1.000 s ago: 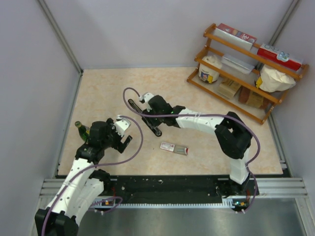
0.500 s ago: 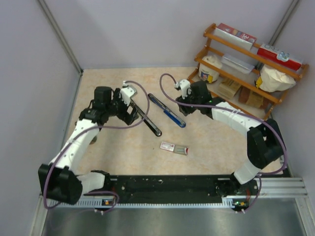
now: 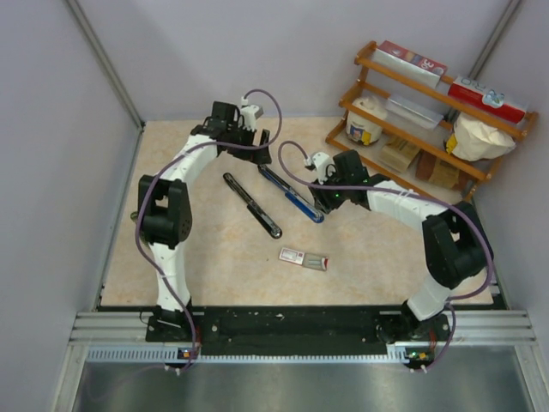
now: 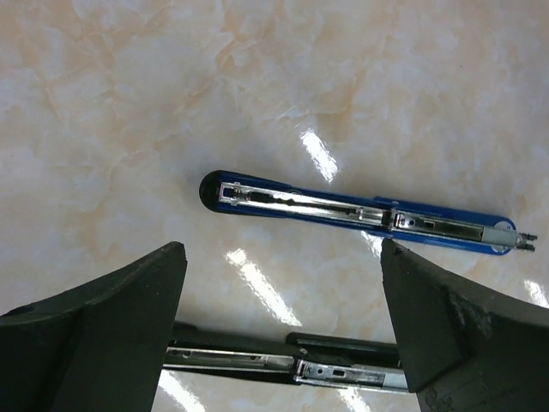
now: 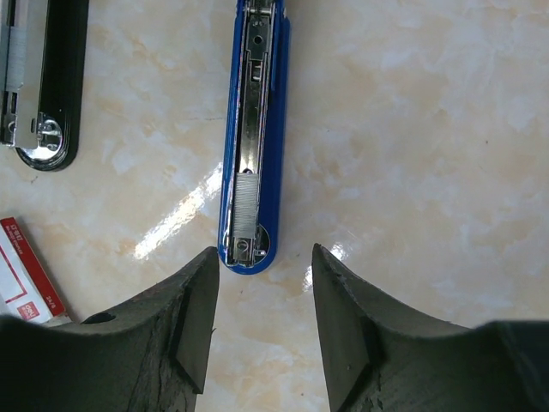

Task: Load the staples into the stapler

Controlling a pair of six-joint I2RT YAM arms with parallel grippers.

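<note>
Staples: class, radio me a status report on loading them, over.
Left fingers open, empty, above blue stapler. Right fingers open, empty, at its end. Staple box lies apart, ungripped. Nothing in the way.

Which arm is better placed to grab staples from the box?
Probably right. The right gripper hovers at the blue stapler's near end, nearer the staple box; the left gripper is farther back.

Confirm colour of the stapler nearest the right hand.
Blue stapler, silver metal inside; best in right wrist view.
</note>
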